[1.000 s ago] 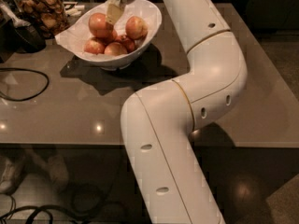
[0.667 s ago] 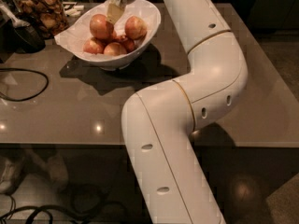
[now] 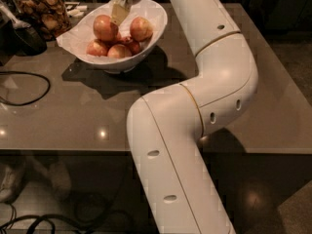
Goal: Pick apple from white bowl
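The apple (image 3: pixel 104 27) sits top-left in the pile inside the white bowl (image 3: pixel 157 16), over at the far side of the tabletop (image 3: pixel 73 111). The arm (image 3: pixel 214 77) comes up from the bottom, doglegs right, then leans back over the bowl. That leaves the gripper (image 3: pixel 119 14) pointing down right against the apple's right side, and I honestly can't tell if it's spread or pinched.

No legible text, labels or numbers anywhere, end effector (image 3: pixel 118 15) above white bowl (image 3: pixel 157 26)
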Motion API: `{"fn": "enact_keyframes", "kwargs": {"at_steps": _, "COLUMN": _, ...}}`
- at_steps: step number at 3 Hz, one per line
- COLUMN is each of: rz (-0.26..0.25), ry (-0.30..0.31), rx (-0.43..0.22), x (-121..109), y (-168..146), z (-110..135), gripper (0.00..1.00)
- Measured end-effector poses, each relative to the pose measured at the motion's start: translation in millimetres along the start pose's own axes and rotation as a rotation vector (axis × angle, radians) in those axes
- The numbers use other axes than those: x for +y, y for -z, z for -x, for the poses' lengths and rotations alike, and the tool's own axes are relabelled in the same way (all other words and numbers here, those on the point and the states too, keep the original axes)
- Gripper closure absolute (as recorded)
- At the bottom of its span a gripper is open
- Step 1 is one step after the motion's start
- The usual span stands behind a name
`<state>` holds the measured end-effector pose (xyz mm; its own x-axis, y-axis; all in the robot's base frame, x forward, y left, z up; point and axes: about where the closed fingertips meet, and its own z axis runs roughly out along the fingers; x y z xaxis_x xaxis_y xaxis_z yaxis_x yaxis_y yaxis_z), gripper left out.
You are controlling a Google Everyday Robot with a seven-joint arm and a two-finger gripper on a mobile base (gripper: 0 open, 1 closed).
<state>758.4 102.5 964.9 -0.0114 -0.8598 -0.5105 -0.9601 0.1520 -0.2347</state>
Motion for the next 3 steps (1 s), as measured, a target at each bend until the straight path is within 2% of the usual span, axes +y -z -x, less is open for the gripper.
{"fn": "enact_keyframes", "kwargs": {"at_steps": 2, "rz": 0.0, "ry": 0.0, "rx": 0.0, "x": 0.0, "y": 0.0, "z": 0.0, "gripper": 0.12}}
{"fn": "enact_keyframes", "kwargs": {"at_steps": 3, "rz": 0.0, "ry": 0.0, "rx": 0.0, "x": 0.0, "y": -0.1, "z": 0.0, "gripper": 0.0}}
